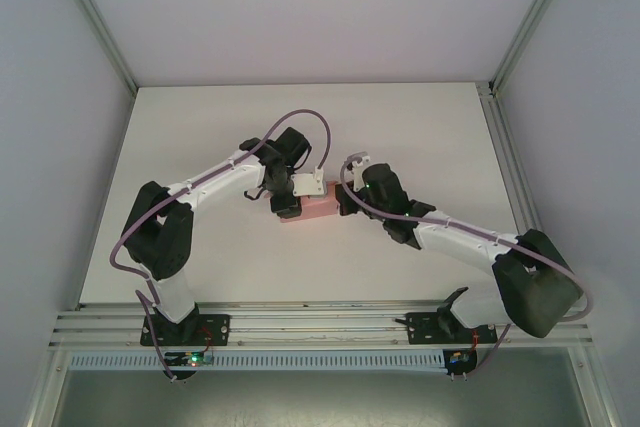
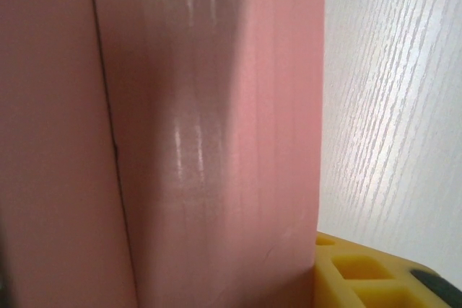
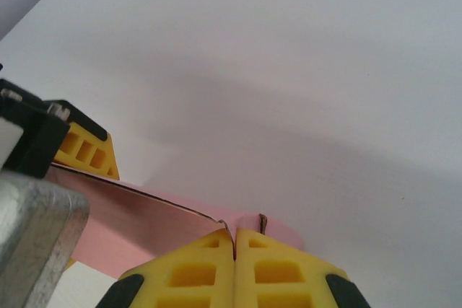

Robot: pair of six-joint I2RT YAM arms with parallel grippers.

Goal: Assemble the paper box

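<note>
One pink paper box (image 1: 318, 211) lies mid-way across the table (image 1: 200, 127), its long axis running left to right between my two claws, with open room all round. My right claw (image 3: 233, 239) is closed, pinching its edge. The left claw (image 1: 289, 204) covers the other end, but I cannot tell its grip.

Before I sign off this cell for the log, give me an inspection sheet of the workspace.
Surface: white table, faint wood grain.
Job's things: pink paper box mid-table, between both grippers; a fold line runs down it.
Clutter: nothing seen.
Grippers: right gripper has its yellow fingers shut on the box edge; left gripper is at the box's other end, grip unclear.
Cables: purple cables loop along both arms, untangled.
Surroundings: pale walls; aluminium rail at the near edge.
</note>
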